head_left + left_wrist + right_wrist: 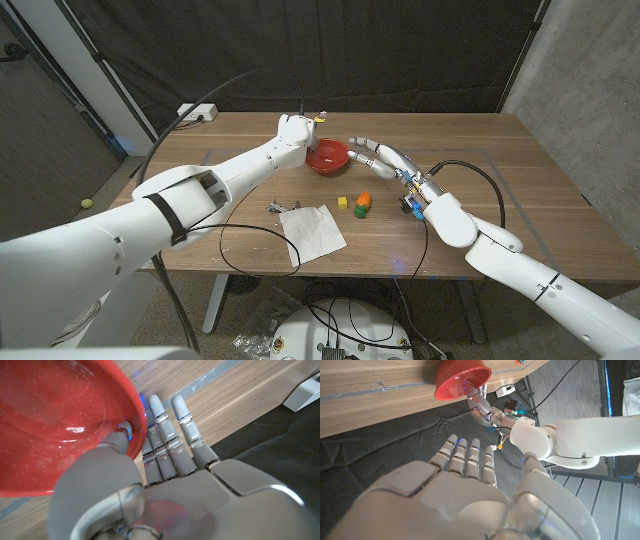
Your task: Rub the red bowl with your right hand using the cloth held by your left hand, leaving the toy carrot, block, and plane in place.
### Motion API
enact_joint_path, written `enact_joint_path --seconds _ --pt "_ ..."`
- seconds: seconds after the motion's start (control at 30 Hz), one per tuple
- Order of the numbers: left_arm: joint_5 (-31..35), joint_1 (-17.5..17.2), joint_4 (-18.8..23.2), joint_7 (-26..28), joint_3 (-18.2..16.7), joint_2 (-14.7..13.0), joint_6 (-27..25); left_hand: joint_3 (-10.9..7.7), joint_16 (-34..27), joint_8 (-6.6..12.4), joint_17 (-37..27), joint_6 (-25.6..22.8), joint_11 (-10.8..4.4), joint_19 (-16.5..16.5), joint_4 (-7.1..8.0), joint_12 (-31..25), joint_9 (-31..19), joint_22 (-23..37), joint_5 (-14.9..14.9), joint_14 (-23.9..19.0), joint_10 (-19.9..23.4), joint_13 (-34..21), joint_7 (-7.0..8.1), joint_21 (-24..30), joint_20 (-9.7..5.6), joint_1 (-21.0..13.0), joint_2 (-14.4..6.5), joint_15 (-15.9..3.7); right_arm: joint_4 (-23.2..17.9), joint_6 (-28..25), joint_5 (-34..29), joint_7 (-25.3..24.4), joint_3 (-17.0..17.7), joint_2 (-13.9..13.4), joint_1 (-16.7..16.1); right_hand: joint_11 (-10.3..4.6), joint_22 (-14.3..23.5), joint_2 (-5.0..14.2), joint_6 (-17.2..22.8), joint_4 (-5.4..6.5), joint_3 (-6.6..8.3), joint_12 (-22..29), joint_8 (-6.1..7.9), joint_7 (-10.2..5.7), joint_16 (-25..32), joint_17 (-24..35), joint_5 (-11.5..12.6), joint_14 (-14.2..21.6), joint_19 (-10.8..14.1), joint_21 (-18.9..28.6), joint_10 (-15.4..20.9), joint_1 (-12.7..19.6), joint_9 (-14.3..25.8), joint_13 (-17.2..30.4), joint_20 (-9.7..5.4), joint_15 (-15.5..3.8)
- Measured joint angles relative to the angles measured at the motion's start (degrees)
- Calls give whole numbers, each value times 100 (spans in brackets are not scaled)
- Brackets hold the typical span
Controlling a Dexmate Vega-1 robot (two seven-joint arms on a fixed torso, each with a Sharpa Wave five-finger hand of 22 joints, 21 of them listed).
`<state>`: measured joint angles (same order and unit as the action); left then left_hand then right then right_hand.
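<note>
The red bowl (pixel 327 157) stands on the wooden table (pixel 520 190), left of centre towards the back. My left hand (pixel 295 130) grips its left rim: in the left wrist view the thumb (pixel 117 440) lies inside the red bowl (pixel 55 415) and the fingers (pixel 170 445) outside. My right hand (pixel 378 158) hovers just right of the bowl, fingers spread and pointing at it, holding nothing. The white cloth (pixel 313 230) lies on the table nearer the front, in neither hand. Beside it are the toy plane (pixel 278 208), the yellow block (pixel 342 203) and the toy carrot (pixel 362 202).
A white power strip (pixel 198 113) sits at the table's back left corner. A black cable (pixel 250 250) loops over the front of the table by the cloth. Another cable (pixel 480 175) arcs over my right forearm.
</note>
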<state>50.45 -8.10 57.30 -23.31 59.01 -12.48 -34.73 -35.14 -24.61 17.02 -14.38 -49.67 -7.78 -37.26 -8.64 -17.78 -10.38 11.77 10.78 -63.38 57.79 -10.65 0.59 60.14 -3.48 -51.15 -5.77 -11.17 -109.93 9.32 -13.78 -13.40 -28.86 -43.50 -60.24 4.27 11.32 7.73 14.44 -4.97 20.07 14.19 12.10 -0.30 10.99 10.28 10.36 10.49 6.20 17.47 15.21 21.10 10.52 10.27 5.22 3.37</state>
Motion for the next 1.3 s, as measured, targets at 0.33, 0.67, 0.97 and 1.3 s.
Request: enact_joint_path --seconds 0.33,0.67,0.97,1.3 --pt "89 -85 -207 428 -17 127 -139 -413 208 -109 128 -203 -52 -385 -94 271 -37 -87 4 -184 152 14 98 444 -47 -262 174 -63 21 -10 -3 3 4 -2 22 0 0 22 63 0 0 0 0 0 0 -1 0 10 0 0 82 -22 0 0 0 10" --pt "110 -117 -467 699 10 204 -165 -577 636 -288 395 -182 -46 -585 -53 492 -75 -163 -45 -202 158 -12 77 663 -93 -459 371 -85 62 -56 -28 36 -1 1 64 0 0 21 124 0 0 -1 0 1 0 -15 0 10 0 0 82 -21 0 0 0 11" --pt "-5 -144 -716 916 -22 300 -157 -819 1049 -533 452 12 -55 -778 79 685 -123 -216 -82 -136 97 -17 -111 743 -164 -510 422 -132 95 -89 -33 59 -5 12 100 0 0 21 124 0 0 -4 -24 0 0 -16 0 32 0 0 144 -21 0 0 0 32" --pt "-248 -116 -1074 1106 -93 450 -78 -1360 1002 -449 332 330 262 -1022 16 507 -174 -201 -67 -36 -197 -44 -80 607 -192 -431 501 406 101 -143 -37 77 -5 17 121 0 0 44 124 16 17 -4 -24 0 0 -15 0 41 0 0 143 -44 0 0 0 41"
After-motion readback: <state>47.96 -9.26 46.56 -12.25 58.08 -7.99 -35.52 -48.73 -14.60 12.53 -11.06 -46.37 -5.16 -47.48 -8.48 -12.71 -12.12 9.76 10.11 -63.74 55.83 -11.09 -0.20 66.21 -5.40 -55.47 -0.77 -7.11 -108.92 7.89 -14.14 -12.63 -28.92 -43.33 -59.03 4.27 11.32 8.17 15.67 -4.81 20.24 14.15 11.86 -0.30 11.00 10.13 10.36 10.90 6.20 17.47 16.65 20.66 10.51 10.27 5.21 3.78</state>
